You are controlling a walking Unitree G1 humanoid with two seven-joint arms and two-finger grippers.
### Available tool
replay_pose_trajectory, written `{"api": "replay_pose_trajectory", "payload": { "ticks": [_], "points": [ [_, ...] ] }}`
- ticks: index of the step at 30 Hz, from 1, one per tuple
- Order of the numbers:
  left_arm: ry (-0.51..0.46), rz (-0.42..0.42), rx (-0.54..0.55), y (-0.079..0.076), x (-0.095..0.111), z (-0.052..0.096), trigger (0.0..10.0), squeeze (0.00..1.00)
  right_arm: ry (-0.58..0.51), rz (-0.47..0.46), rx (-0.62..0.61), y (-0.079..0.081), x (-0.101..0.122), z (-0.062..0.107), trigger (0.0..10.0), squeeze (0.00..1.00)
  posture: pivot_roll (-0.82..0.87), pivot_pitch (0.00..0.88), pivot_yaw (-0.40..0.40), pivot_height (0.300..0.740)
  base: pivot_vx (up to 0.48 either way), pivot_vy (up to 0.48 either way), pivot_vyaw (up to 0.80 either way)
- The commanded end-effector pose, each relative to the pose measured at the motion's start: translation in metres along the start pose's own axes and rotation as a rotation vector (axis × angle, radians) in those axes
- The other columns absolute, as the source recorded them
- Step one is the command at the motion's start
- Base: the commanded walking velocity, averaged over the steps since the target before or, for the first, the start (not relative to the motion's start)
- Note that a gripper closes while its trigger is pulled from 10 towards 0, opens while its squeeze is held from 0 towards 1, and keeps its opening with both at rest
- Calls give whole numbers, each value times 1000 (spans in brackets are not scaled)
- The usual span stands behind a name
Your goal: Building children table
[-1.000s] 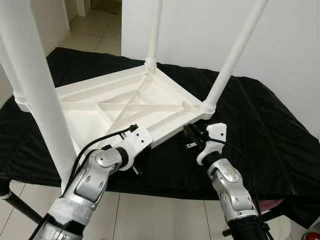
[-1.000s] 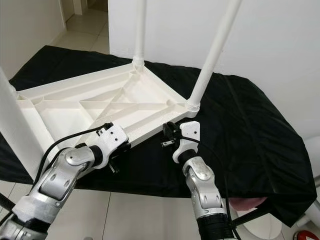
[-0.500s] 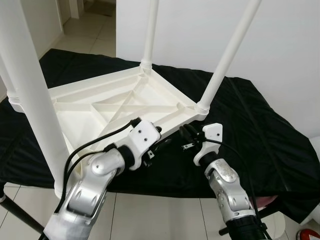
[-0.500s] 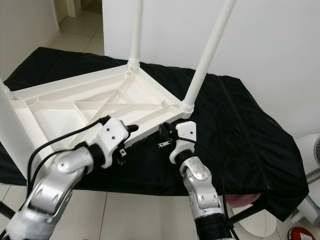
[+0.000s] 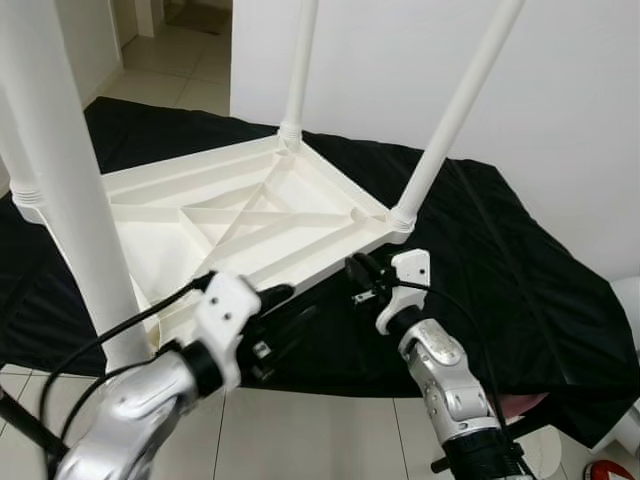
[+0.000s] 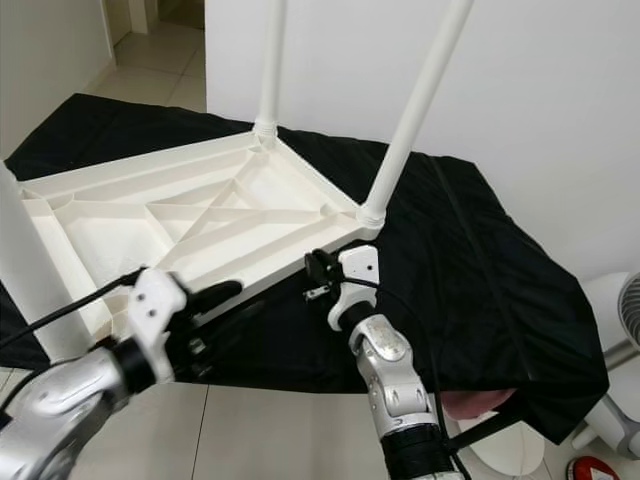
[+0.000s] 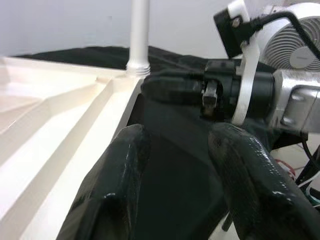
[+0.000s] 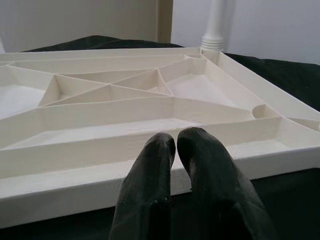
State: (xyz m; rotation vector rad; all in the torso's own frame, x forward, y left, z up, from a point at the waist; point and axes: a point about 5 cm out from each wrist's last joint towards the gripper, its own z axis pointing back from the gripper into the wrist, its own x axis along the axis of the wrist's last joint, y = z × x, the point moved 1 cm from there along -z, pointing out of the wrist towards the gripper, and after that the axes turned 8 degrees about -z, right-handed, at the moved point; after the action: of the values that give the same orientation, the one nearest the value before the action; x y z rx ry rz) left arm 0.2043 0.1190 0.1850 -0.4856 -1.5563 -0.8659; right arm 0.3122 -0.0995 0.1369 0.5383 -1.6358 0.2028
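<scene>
While I looked down through the head camera, the white plastic table [image 5: 250, 220] lay upside down on a surface covered with a black cloth [image 5: 520, 270], its ribbed underside facing up and its round legs [image 5: 455, 110] standing upward from the corners. One thick leg [image 5: 70, 190] rose close to the camera on my left side, and another stood at the far corner against the white wall [image 5: 560, 90].

My left hand [image 5: 285, 312] hung just off the near edge of the table top, over the cloth's front edge, with its two black fingers [image 7: 115, 185] spread apart; in the left wrist view I could see dark cloth in the gap between them and the table's rim running alongside one finger. I could not tell whether that finger touched the rim.

My right hand [image 6: 318, 277] was at the near edge too, close to the corner with the nearest right leg. In the right wrist view its fingers [image 8: 150, 185] were pressed together with nothing between them, their tips right at the outer wall of the table's rim.

A white fan [image 7: 295, 45] showed behind the right arm in the left wrist view, and pale floor tiles [image 5: 330, 440] lay below the surface
</scene>
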Motion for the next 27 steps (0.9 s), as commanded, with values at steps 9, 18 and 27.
{"api": "replay_pose_trajectory", "payload": {
  "ticks": [9, 18, 27],
  "points": [
    [44, 48, -137, -8, 8, 36, 10000, 0, -3, -2, 19, 1, -2, -10, 10000, 0, 205, 0, -214, 740, 0, 0, 0],
    [275, 83, -137, -3, 0, 90, 10000, 0, -13, -9, 64, 6, 2, -33, 10000, 0, 292, 0, -248, 740, 0, 0, 0],
    [396, 64, -87, 0, 7, 119, 10000, 0, -11, -17, 104, 14, 0, -45, 10000, 0, 343, 6, -276, 740, 0, 0, 0]
  ]
}}
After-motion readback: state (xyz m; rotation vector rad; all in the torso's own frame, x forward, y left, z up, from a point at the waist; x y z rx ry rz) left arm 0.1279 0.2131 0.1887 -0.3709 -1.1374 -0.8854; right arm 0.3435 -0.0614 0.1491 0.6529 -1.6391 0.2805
